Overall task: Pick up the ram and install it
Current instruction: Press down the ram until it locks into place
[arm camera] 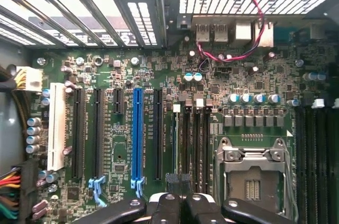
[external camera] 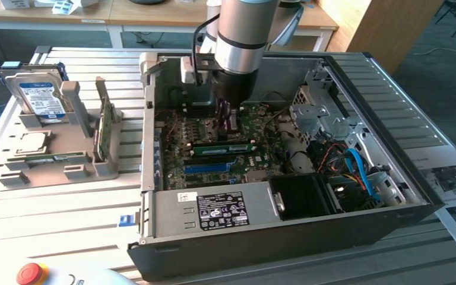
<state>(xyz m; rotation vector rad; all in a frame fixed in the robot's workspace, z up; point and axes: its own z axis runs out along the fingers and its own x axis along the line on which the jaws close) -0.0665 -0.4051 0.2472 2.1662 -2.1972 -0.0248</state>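
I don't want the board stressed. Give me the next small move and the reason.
Probably ease straight down a little, slowly. The ram lies directly beneath the gripper, low at the motherboard, and the wrist view looks onto the black memory slots beside the empty CPU socket. I can't tell whether it's seated.

Hardly any wording can be read. The power supply's black label, the hard drive's sticker and the printed sheets stay illegible.
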